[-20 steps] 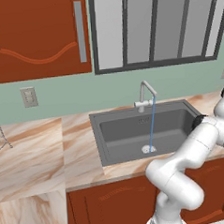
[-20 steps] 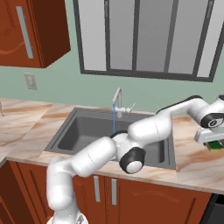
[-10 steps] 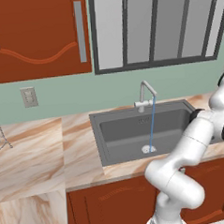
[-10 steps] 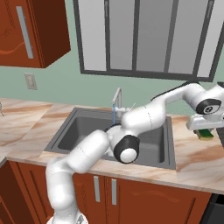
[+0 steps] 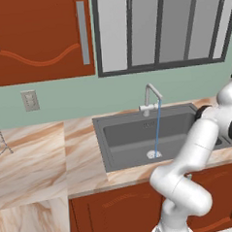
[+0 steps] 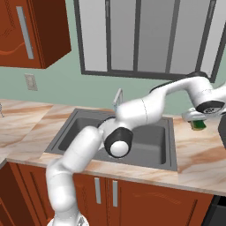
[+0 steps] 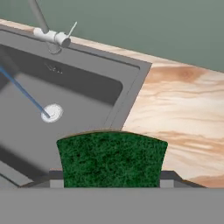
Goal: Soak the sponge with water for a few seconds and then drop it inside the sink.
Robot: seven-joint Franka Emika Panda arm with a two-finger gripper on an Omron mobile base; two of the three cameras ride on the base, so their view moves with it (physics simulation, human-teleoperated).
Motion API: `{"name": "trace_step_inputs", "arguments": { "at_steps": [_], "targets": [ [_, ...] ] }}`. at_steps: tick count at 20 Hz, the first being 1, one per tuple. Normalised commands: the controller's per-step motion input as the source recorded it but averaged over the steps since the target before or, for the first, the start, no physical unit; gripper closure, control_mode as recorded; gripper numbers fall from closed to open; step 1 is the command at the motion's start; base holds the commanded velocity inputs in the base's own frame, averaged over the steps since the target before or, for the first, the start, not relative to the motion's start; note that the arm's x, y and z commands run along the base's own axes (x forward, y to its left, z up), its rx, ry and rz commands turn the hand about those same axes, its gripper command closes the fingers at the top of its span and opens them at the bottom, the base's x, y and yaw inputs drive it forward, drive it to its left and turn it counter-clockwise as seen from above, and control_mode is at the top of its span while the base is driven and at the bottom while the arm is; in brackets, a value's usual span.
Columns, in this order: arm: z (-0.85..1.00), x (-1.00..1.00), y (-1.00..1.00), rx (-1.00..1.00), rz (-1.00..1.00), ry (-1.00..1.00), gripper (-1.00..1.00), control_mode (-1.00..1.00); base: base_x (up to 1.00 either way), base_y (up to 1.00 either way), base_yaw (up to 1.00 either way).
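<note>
base views: flank arm, share sink (image 5: pixel 114 130) | hand view: close, downward

Green sponge (image 7: pixel 111 159); dark grey sink (image 7: pixel 87 83); marbled counter (image 7: pixel 183 113).

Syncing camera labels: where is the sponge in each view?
Left base view: I can't make it out.
Right base view: sponge at far right, clamped under the gripper, raised above the counter right of the sink.
Hand view: bottom centre, green face toward the camera.
Shared landmark: the faucet.
</note>
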Motion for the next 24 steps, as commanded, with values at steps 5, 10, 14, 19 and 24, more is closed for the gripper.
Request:
{"name": "trace_step_inputs", "arguments": {
  "at_steps": [5, 10, 14, 19, 24],
  "targets": [
    [0.13, 0.0, 0.62, 0.0, -0.02, -0.34, 1.0, -1.0, 0.0, 0.0, 0.0],
    [0.05, 0.0, 0.7, -0.01, -0.04, -0.26, 1.0, -1.0, 0.0, 0.0, 0.0],
    [0.18, 0.0, 0.81, -0.04, -0.05, -0.19, 1.0, -1.0, 0.0, 0.0, 0.0],
    [0.56, -0.12, 0.54, -0.05, -0.07, -0.02, 1.0, -1.0, 0.0, 0.0, 0.0],
    [0.74, -0.42, 0.0, 0.0, -0.07, 0.09, 1.0, -1.0, 0.0, 0.0, 0.0]
  ]
}}
